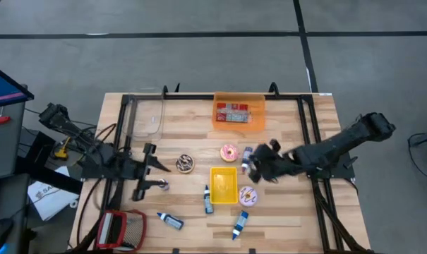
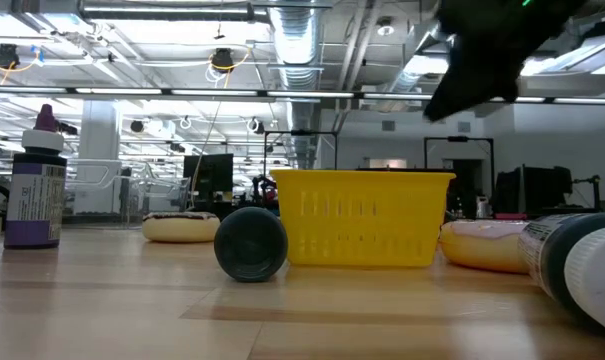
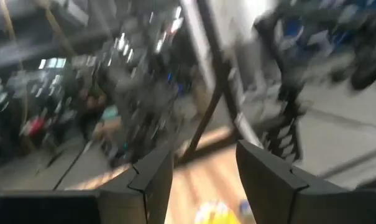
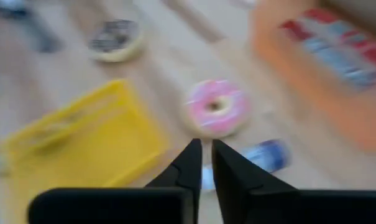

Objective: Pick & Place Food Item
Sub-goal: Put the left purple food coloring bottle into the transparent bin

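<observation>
A pink-iced donut point(image 1: 229, 152) point(image 4: 216, 107) lies on the wooden table, beyond the yellow basket point(image 1: 224, 185) point(image 4: 82, 140). A chocolate donut point(image 1: 185, 164) lies to its left and a third donut point(image 1: 248, 195) to the basket's right. My right gripper point(image 1: 253, 169) point(image 4: 206, 163) hovers slanting down, right of the pink donut and over a small bottle point(image 4: 262, 155); only a narrow slit parts its fingers and nothing is between them. My left gripper point(image 1: 155, 169) point(image 3: 203, 177) stands open and level at the table's left, holding nothing.
An orange tray point(image 1: 238, 113) with a red packet sits at the far edge. Several small bottles point(image 1: 169, 221) lie near the front edge. A clear container point(image 1: 146, 116) stands far left. A red-rimmed mesh basket point(image 1: 121, 229) sits at the near left corner.
</observation>
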You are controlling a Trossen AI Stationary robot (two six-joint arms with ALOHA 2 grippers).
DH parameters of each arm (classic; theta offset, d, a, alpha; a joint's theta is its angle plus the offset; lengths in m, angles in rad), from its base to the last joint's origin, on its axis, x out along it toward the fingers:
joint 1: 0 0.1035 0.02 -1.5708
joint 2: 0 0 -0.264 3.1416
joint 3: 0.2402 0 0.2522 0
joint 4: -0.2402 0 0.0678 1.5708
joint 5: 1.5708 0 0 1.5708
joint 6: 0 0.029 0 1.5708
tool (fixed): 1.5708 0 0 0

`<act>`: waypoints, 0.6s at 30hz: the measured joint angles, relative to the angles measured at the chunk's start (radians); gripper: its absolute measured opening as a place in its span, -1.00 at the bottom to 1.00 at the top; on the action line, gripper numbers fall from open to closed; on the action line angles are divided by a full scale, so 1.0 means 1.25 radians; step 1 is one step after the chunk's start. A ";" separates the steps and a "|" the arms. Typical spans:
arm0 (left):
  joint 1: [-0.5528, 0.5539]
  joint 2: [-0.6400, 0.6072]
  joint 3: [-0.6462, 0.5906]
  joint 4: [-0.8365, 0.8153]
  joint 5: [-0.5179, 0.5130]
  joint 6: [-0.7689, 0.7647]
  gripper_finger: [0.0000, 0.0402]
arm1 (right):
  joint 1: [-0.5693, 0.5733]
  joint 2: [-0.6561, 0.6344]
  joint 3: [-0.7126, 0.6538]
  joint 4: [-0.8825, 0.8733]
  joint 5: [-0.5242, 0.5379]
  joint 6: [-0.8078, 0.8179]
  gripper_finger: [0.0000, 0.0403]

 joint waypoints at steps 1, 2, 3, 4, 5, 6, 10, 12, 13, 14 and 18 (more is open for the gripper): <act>-0.003 0.013 0.010 -0.022 -0.019 -0.006 -0.15 | 0.034 -0.008 0.000 0.004 0.008 0.029 -0.79; -0.005 0.026 0.018 -0.030 -0.031 -0.008 -0.15 | 0.067 -0.014 0.000 0.010 0.016 0.055 -0.74; -0.010 0.039 0.026 -0.035 -0.039 -0.008 -0.15 | 0.102 -0.020 0.000 0.015 0.030 0.075 -0.69; -0.015 0.052 0.035 -0.046 -0.054 -0.007 -0.15 | 0.134 -0.022 0.000 0.025 0.047 0.089 -0.64; -0.021 0.067 0.049 -0.070 -0.090 -0.003 -0.15 | 0.167 -0.023 0.000 0.038 0.067 0.100 -0.59; -0.029 0.084 0.067 -0.110 -0.150 -0.008 -0.15 | 0.199 -0.022 0.000 0.050 0.086 0.106 -0.54; -0.061 0.146 0.162 -0.414 -0.424 -0.151 -0.12 | 0.310 -0.007 0.001 0.110 0.185 0.116 -0.32; -0.069 0.179 0.212 -0.544 -0.453 -0.259 -0.07 | 0.352 0.001 0.001 0.128 0.243 0.116 -0.21; -0.073 0.192 0.233 -0.595 -0.456 -0.310 -0.04 | 0.369 0.005 0.001 0.128 0.268 0.116 -0.16; -0.078 0.203 0.252 -0.638 -0.457 -0.358 -0.02 | 0.383 0.008 0.001 0.128 0.285 0.117 -0.11; -0.080 0.259 0.352 -0.873 -0.356 -0.543 0.08 | 0.416 0.009 0.001 0.128 0.316 0.117 0.05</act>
